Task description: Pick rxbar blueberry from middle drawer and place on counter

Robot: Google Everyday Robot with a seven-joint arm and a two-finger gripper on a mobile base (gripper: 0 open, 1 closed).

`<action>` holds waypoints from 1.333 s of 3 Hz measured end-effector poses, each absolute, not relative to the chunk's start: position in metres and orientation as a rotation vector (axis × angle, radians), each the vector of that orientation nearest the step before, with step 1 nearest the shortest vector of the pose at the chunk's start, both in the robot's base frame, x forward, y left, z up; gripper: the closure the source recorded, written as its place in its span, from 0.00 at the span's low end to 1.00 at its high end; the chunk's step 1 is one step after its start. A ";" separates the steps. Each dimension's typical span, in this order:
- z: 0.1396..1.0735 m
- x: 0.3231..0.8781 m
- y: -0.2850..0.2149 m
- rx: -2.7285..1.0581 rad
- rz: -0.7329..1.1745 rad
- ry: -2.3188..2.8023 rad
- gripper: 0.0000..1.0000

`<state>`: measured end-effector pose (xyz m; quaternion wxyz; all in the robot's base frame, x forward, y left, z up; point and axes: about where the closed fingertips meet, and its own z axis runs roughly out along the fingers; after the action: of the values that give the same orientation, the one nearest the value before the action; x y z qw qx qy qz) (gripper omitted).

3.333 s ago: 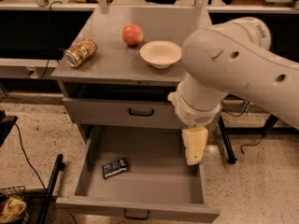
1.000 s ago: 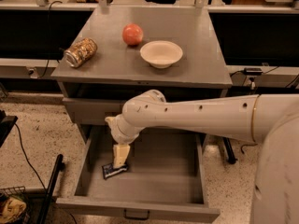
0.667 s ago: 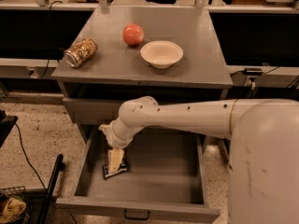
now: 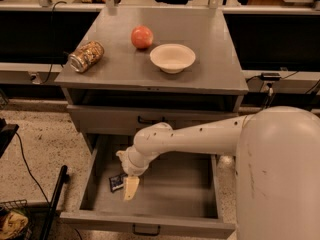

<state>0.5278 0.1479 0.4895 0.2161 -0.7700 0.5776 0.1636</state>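
No legible text, even on the rxbar blueberry (image 4: 116,182) just beside the gripper (image 4: 131,188) in the middle drawer (image 4: 172,200).

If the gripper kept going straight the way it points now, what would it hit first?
Probably the drawer floor. The gripper hangs inside the drawer pointing down, just right of the rxbar. Depth is unclear, so it might clip the rxbar's right edge instead.

arm (image 4: 200,134): stretched from near right toward the left | wrist (image 4: 134,160): bent downward | gripper (image 4: 131,188): low, near left of centre, pointing down
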 end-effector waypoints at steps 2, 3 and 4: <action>0.467 0.509 0.111 -2.002 0.404 1.802 0.00; 0.467 0.510 0.111 -2.003 0.404 1.801 0.00; 0.462 0.513 0.112 -1.971 0.458 1.778 0.00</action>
<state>0.5132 0.1125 0.4624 0.2219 -0.7135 0.6436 0.1657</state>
